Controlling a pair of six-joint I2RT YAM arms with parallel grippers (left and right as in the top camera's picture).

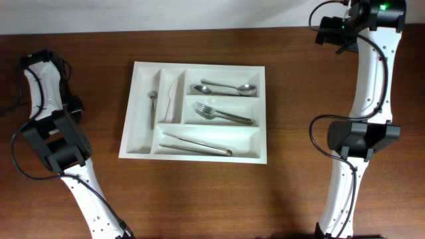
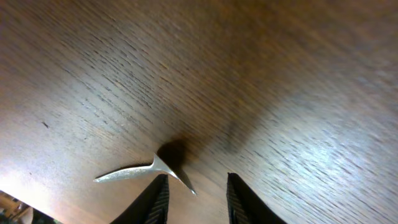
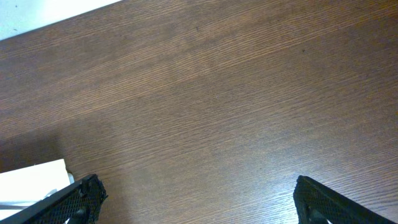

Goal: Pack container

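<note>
Our left gripper (image 2: 198, 183) holds its jaws partly apart over bare wood, with a thin silver piece (image 2: 134, 172) beside one tip. Our right gripper (image 3: 199, 208) gapes wide. The tray (image 1: 199, 66) lies mid-table (image 1: 199, 199), well apart from both arms, with bare wood along every edge.

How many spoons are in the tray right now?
3. In the tray, the top long compartment holds a left-facing spoon and a right-facing spoon; the far-left narrow compartment holds a small spoon. Any nested underneath would be hidden.
</note>
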